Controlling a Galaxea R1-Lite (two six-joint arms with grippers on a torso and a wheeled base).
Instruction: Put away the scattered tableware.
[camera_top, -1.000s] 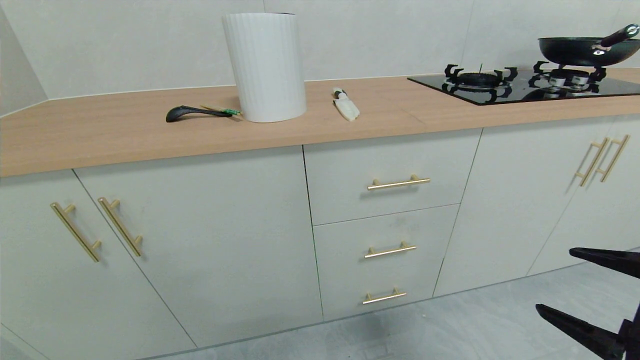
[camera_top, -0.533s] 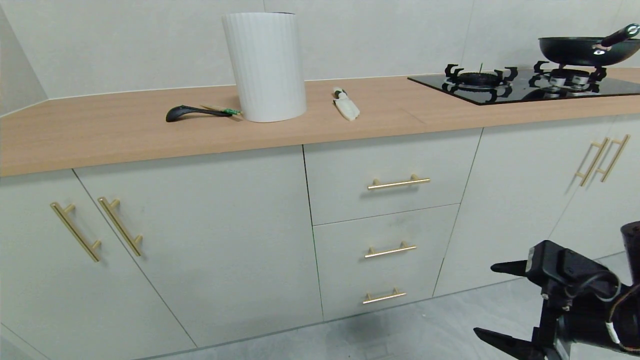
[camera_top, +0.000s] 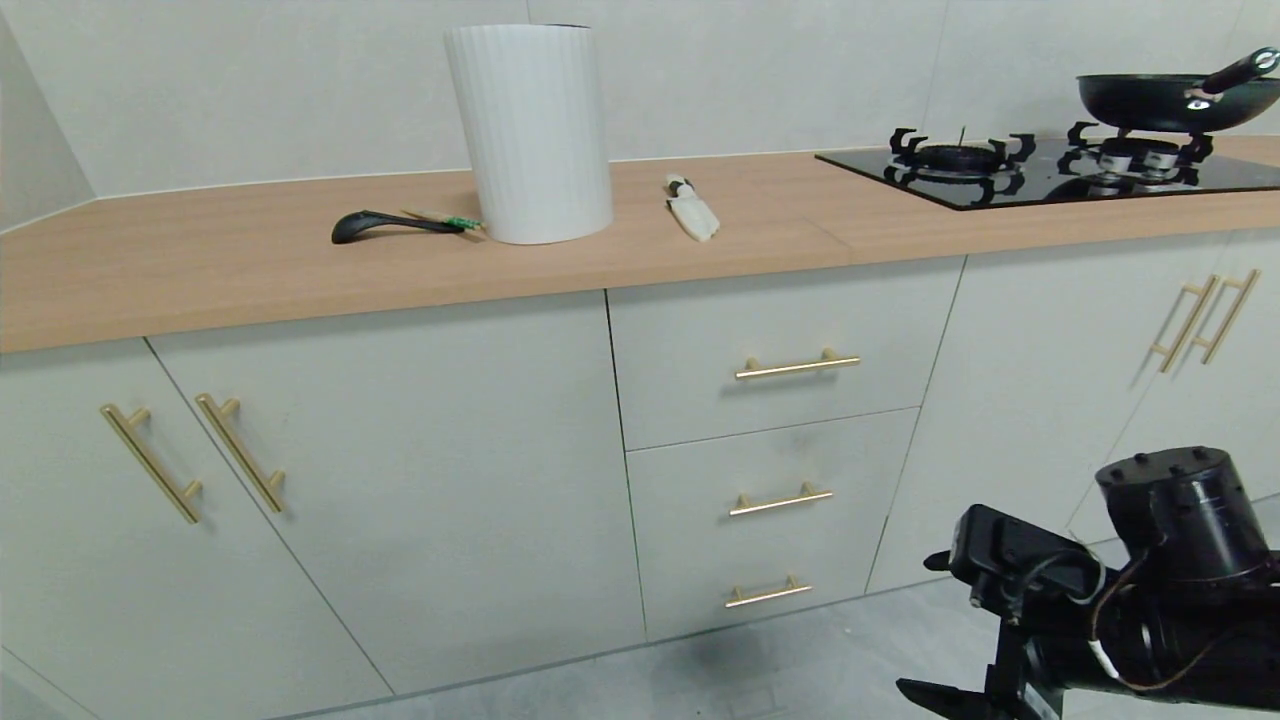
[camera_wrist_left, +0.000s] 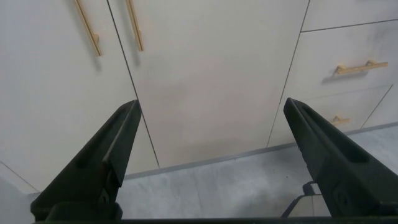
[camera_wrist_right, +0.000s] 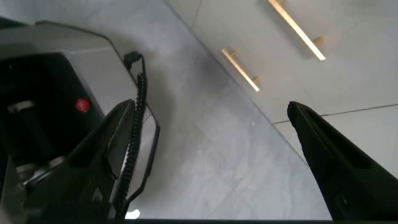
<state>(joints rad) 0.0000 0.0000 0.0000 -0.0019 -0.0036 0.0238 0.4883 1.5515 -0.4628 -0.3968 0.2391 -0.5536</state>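
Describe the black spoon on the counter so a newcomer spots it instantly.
Find the tall white ribbed container on the wooden countertop. The black spoon lies flat just left of it, bowl end farthest from it. It is the only all-black utensil there; the chopsticks by its handle are thin and green-banded.

A black spoon (camera_top: 385, 226) and green-banded chopsticks (camera_top: 445, 219) lie flat at nine o'clock of the upright white ribbed holder (camera_top: 530, 130). A white knife (camera_top: 692, 211) lies at three o'clock.
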